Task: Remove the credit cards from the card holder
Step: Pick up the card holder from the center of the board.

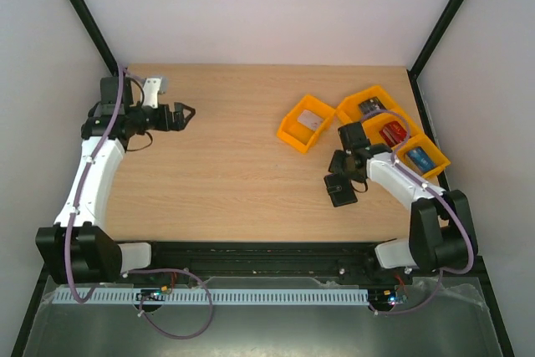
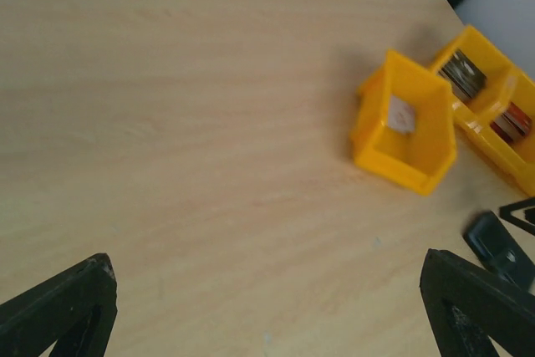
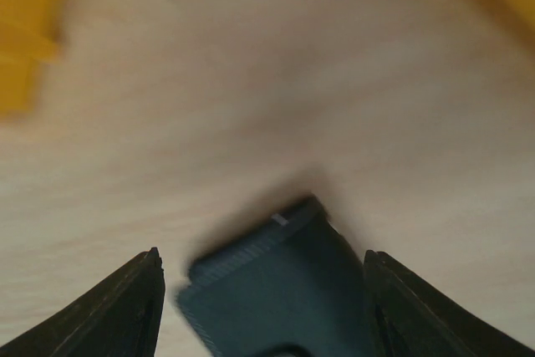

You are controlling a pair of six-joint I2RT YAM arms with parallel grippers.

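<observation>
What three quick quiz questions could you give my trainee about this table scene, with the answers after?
1. Pick one: what lies between the right arm's fingers? A an orange tray; B the black card holder; C a red card.
2. True or false: the left arm's fingers stand wide apart over bare table, holding nothing.
3. How many orange trays are on the table?
Key: 1 B. 2 true. 3 four.
</observation>
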